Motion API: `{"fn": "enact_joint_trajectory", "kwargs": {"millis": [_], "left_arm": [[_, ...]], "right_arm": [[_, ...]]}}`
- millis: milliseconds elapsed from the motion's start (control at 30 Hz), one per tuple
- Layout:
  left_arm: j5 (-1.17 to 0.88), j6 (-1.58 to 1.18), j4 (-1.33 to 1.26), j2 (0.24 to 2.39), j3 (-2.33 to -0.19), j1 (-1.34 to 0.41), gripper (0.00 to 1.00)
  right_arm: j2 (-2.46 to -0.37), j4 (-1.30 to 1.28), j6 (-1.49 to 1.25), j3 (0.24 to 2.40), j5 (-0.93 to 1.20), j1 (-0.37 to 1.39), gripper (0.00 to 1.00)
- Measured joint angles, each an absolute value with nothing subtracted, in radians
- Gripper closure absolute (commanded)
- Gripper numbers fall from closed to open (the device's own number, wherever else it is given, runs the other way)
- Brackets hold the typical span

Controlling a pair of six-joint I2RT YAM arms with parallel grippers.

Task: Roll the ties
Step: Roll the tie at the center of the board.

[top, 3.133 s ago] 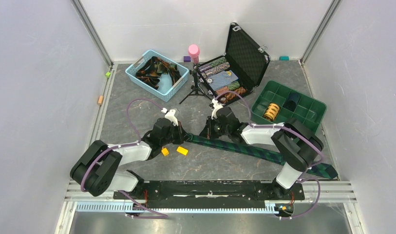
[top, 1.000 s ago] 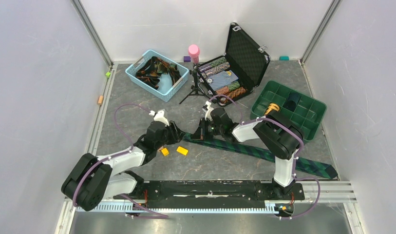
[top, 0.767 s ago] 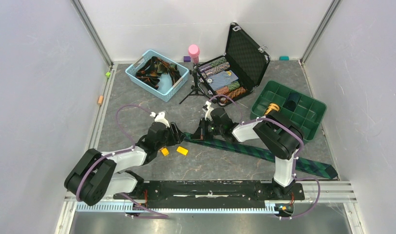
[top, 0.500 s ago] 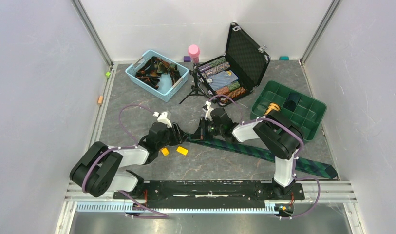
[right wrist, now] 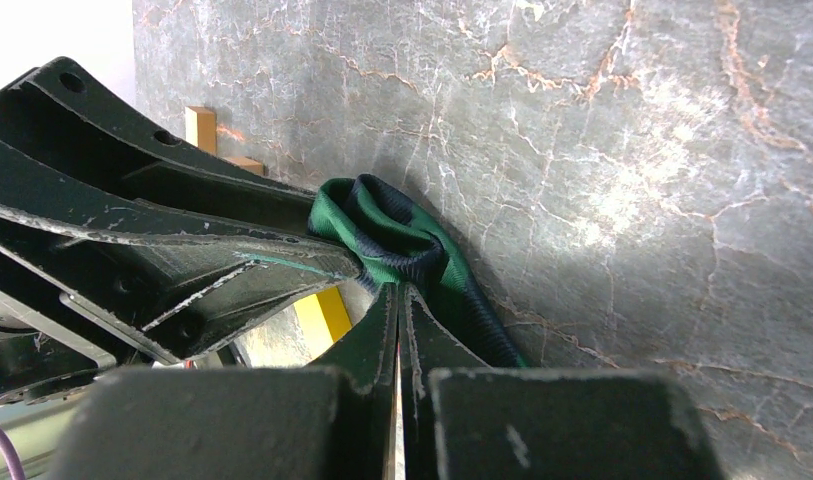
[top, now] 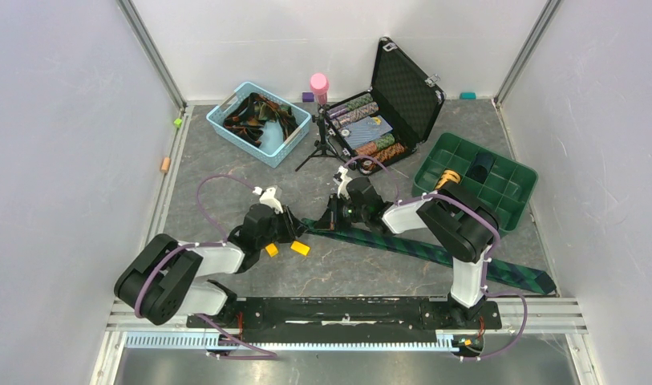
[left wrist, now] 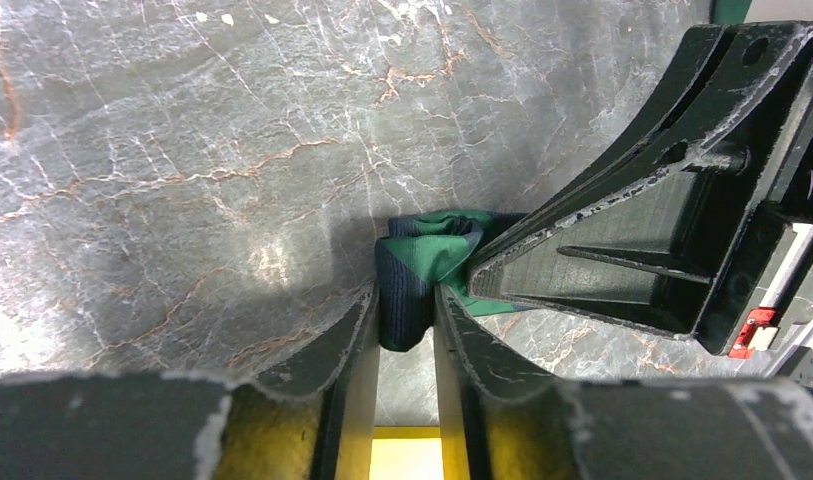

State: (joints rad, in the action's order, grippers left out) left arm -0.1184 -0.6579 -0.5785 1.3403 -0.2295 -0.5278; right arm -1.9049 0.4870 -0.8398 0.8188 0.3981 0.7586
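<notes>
A dark green-and-navy plaid tie (top: 435, 250) lies flat across the table, running from the middle to the near right edge. Its left end is folded into a small bunch (left wrist: 432, 240). My left gripper (top: 297, 228) is closing on that bunch, with the fold between both fingers (left wrist: 407, 300). From the opposite side my right gripper (top: 330, 218) comes in shut. Its tips (right wrist: 400, 290) rest against the bunched tie (right wrist: 392, 235), and nothing shows between them.
An orange block (top: 272, 249) and a yellow block (top: 300, 248) lie just under the left gripper. At the back stand a blue basket (top: 294, 136) of loose ties, a small tripod (top: 321, 148), an open black case (top: 406, 88) and a green divided tray (top: 515, 192) holding rolled ties.
My left gripper has shifted slightly toward the near edge at the tie's end and its jaws are now slightly open around the folded fabric. The right arm has moved slightly left and down.
</notes>
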Motion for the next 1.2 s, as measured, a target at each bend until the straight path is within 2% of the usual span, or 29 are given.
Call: {"fn": "enact_joint_trajectory", "kwargs": {"millis": [233,267,333,467,600,933,1200], "left_arm": [[-0.124,-0.657,-0.567,1.334,-0.239,-0.528,0.78],[-0.127,-0.657,-0.565,1.334,-0.242,-0.528,0.75],[-0.134,-0.657,-0.563,1.334,-0.246,-0.528,0.6],[-0.134,-0.653,-0.563,1.334,-0.25,-0.528,0.48],[-0.13,-0.653,-0.562,1.335,-0.25,-0.528,0.5],[-0.125,-0.653,-0.601,1.39,-0.263,-0.528,0.62],[-0.134,-0.653,-0.63,1.413,-0.265,-0.528,0.62]], "right_arm": [[-1.905,0.487,-0.84,0.819,0.398,0.759,1.0],[-1.905,0.487,-0.84,0.819,0.398,0.759,1.0],[-1.905,0.487,-0.84,0.819,0.396,0.759,1.0],[-1.905,0.487,-0.84,0.819,0.395,0.759,1.0],[-1.905,0.487,-0.839,0.819,0.395,0.759,1.0],[-1.905,0.487,-0.839,0.819,0.395,0.759,1.0],[-1.905,0.487,-0.838,0.819,0.395,0.759,1.0]]}}
